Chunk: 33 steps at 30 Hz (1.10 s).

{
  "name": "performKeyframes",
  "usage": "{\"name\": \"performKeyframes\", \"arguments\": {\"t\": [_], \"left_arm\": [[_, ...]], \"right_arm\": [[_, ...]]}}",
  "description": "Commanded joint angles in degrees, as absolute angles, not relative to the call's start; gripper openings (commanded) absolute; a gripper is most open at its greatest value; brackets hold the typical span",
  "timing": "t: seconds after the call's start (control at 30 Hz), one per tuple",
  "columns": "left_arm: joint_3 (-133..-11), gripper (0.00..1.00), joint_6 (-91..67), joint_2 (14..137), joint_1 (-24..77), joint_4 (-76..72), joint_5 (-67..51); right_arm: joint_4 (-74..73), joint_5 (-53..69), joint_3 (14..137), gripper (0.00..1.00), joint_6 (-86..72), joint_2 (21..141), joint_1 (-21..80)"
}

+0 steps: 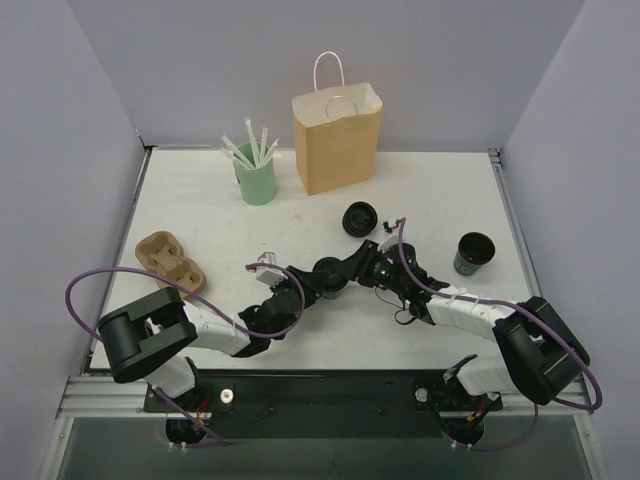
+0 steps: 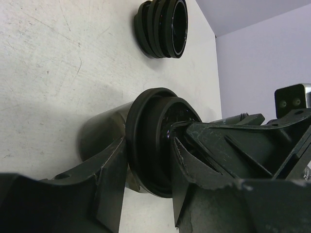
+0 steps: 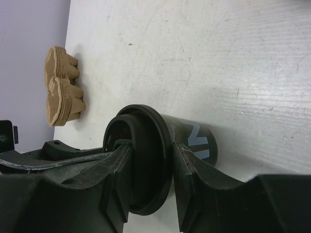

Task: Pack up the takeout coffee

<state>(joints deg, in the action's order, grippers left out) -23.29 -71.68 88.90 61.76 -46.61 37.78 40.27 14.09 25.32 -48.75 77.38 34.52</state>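
The takeout coffee [image 1: 328, 268], a small black cup with its black lid on, stands upright at the table's middle front between both grippers. My left gripper [image 1: 316, 277] reaches in from the left. In the left wrist view the left gripper [image 2: 148, 179] is shut across the lid [image 2: 151, 121], one finger on the lid's top and one on the cup wall under the rim. My right gripper [image 1: 347, 267] comes from the right. In the right wrist view the right gripper [image 3: 148, 189] clamps the same lid, with the cup body [image 3: 194, 141] behind it.
A brown paper bag [image 1: 337, 140] stands open at the back. A mint-green cup of straws [image 1: 256, 178] is to its left, and a pulp carrier [image 1: 170, 262] lies at the left edge. A stack of black lids [image 1: 358, 217] and an open black cup [image 1: 473, 253] sit nearby.
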Motion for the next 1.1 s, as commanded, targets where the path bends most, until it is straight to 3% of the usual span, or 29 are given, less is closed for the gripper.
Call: {"name": "performKeyframes", "arguments": {"t": [0.0,0.4,0.73,1.07], "left_arm": [[-17.67,0.41,-66.97,94.57,65.48,-28.65,19.78],[-18.19,0.42,-69.78,95.89,69.26,-28.04,22.59],[-22.14,0.54,-61.97,74.91,62.32,-10.91,22.42],[-23.64,0.61,-57.22,66.8,58.54,-5.63,19.08]], "right_arm": [[36.92,14.85,24.69,0.12,-41.85,82.62,35.95],[33.42,13.71,31.46,0.11,-32.88,88.41,38.67],[23.21,20.65,37.09,0.11,-31.64,90.35,37.18],[20.75,22.68,39.99,0.1,-32.43,91.58,37.0]]}}
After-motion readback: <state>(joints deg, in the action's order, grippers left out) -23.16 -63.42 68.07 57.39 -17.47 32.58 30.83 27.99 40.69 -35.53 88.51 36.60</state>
